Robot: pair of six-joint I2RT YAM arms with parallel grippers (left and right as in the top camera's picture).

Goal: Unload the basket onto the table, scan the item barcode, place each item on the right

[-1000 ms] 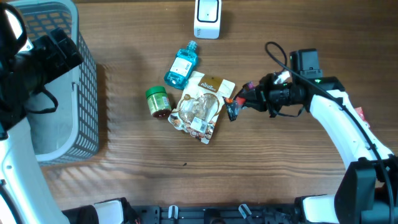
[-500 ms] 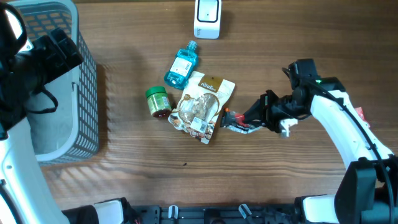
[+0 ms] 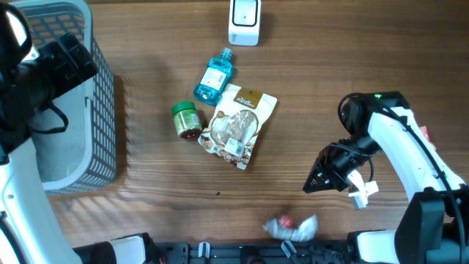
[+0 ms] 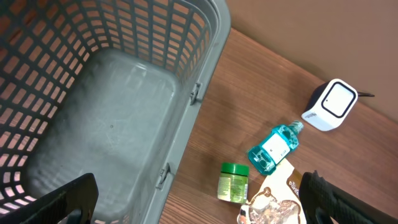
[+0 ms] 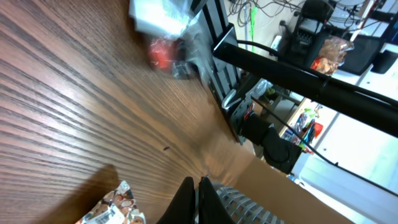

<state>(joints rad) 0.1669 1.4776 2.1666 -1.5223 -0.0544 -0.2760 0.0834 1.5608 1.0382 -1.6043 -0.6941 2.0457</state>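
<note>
Dropped since the earlier frame, crinkled clear packet (image 3: 291,227) lies apart from right gripper (image 3: 308,185), now clenched empty. Left wrist view shows left gripper (image 4: 199,205) spread above latticed basket (image 4: 211,56).

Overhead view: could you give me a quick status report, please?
Left jaws open over basket. Right jaws shut, empty. Red-and-white packet lies loose at near table edge, blurred. Nothing blocking scanner.
</note>
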